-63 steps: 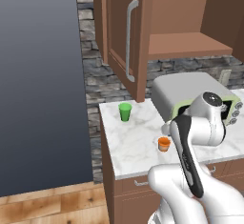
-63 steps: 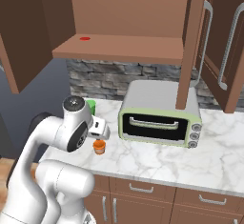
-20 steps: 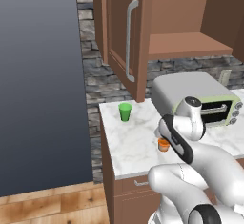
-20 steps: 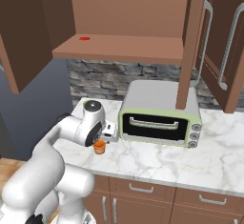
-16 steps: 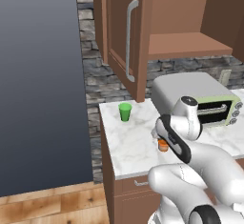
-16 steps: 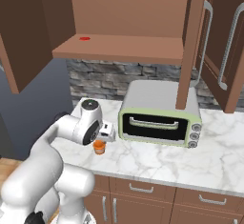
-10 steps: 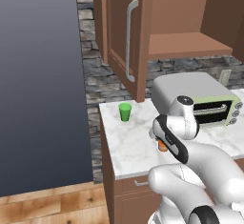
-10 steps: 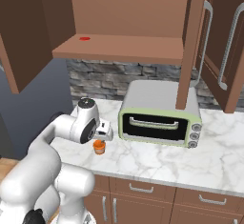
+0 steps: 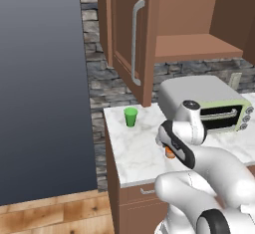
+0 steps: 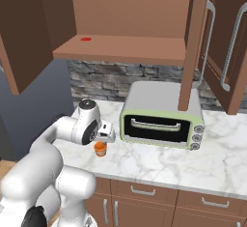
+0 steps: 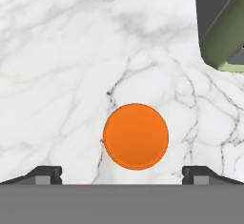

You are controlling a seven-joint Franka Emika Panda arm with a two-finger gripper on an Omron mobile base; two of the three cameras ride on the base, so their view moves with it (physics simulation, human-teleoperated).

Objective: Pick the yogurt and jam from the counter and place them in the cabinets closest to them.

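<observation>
A small orange jar (image 11: 136,136) stands upright on the white marble counter (image 11: 71,51), in front of the toaster oven's left corner. My gripper (image 11: 125,173) hangs straight above it, open, with a fingertip (image 11: 47,173) on each side and not touching it. From the base views the hand (image 10: 102,138) sits just over the orange jar (image 10: 100,149) (image 9: 170,154). A green cup (image 9: 131,116) stands near the counter's back left. The wooden wall cabinet (image 10: 120,47) above is open, its door (image 9: 130,34) swung out.
A pale green toaster oven (image 10: 161,115) (image 9: 209,103) fills the counter right of the jar. A small red object (image 10: 86,39) lies on the cabinet shelf. Drawers (image 10: 140,190) run under the counter. A dark grey panel (image 9: 45,88) stands left of the counter.
The arm has folded down and the hand has dropped lower over the orange jar. The jar and the green cup have not moved.
</observation>
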